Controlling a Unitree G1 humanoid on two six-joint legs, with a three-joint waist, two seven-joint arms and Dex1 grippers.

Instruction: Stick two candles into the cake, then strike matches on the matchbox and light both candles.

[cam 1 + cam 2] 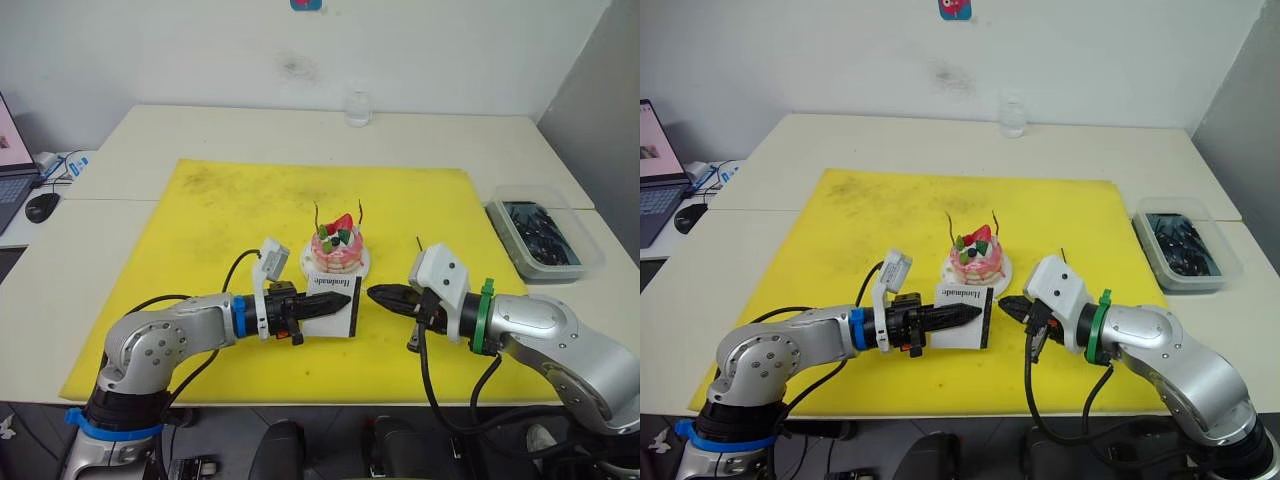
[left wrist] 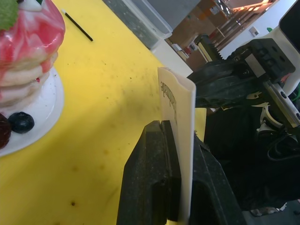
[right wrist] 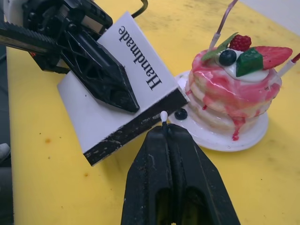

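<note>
My left tool (image 1: 335, 301), two black textured fingers, is clamped on the matchbox (image 1: 333, 296), a flat white cardboard box with a black striking edge and small black "Handmade" lettering. I hold it upright on its edge, just in front of the cake's plate and just above the mat. My right tool (image 3: 165, 130) faces it from the other side, its two matte black fingers pressed together on a match (image 3: 163, 116); a small white tip pokes out between the fingertips, just beside the black edge of the matchbox, and I cannot tell whether they touch.

Just behind the matchbox stands the cake (image 1: 336, 248), small, round and glossy pink in stacked layers, with a red strawberry slice, green leaf and dark berries on top, on a small white plate (image 3: 248, 138). Two thin, curved reddish-brown candles (image 1: 317, 217) rise from its top, one on each side. A second match (image 1: 418, 243), short and dark, lies on the yellow mat (image 1: 220, 210) to the cake's right. The mat is smudged and covers a pale table (image 1: 200, 130)
</note>
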